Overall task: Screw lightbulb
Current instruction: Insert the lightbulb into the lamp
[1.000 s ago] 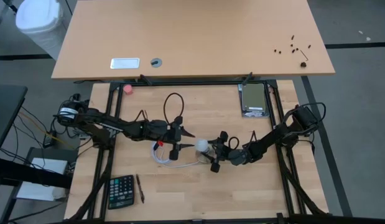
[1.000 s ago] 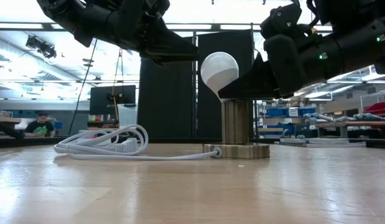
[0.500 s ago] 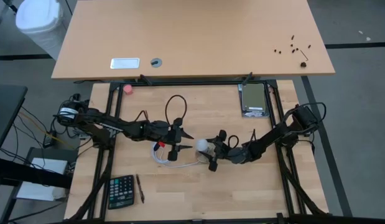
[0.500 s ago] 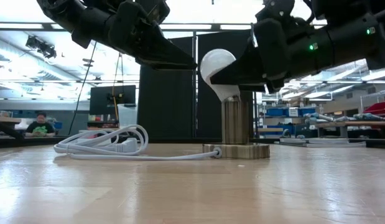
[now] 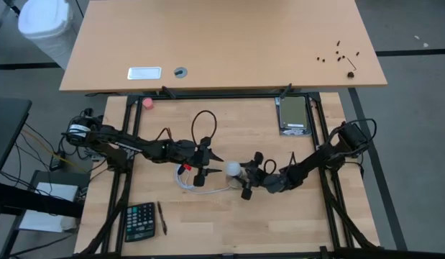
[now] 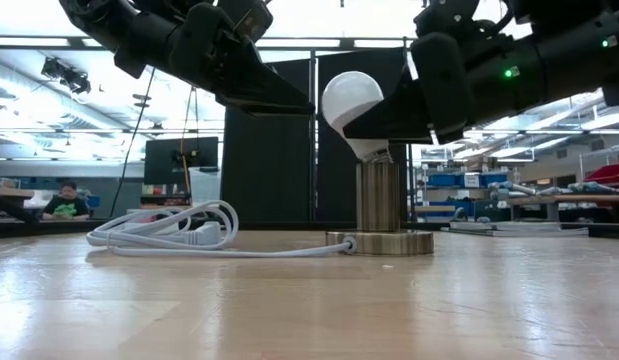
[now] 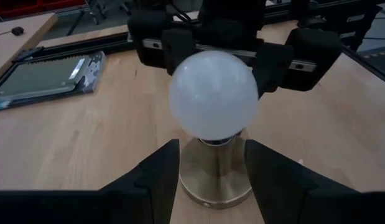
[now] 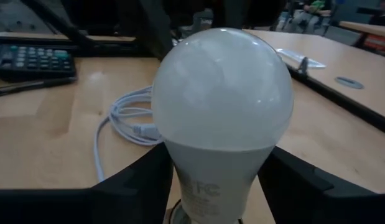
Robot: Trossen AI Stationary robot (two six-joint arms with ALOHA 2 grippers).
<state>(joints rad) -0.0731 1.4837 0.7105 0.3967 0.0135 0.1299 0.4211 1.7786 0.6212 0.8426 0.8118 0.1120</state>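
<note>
The white lightbulb (image 6: 351,100) is tilted above the brass socket post (image 6: 381,195) of a round lamp base (image 6: 381,241) at the table's middle. Its narrow end (image 6: 374,152) is at the socket's mouth, and the screw base is hidden. My right gripper (image 5: 245,178) is shut on the bulb, coming from the table's right. My left gripper (image 5: 218,164) is open just left of the bulb and touches nothing. In the left wrist view its fingers (image 7: 160,174) stand apart in front of the bulb (image 7: 212,93) and the lamp base (image 7: 214,180). My right gripper pinches the lightbulb's tapered neck (image 8: 211,168) below the globe between its two fingers (image 8: 139,183). The fingers come nearly level from the table's right. The bulb stands globe up, leaning toward the left arm, with its lower end at the top of the socket post.
A white cord (image 5: 200,185) lies coiled left of the lamp base and runs to it. A calculator (image 5: 139,220) and a pen (image 5: 162,218) lie near the front left. A silvery box (image 5: 294,115) sits at the far right and a pink object (image 5: 147,103) at the far left.
My right gripper has moved a little toward the table's left with the bulb. The bulb's narrow end has come over the socket post, and the bulb leans a little more toward the left arm than before.
</note>
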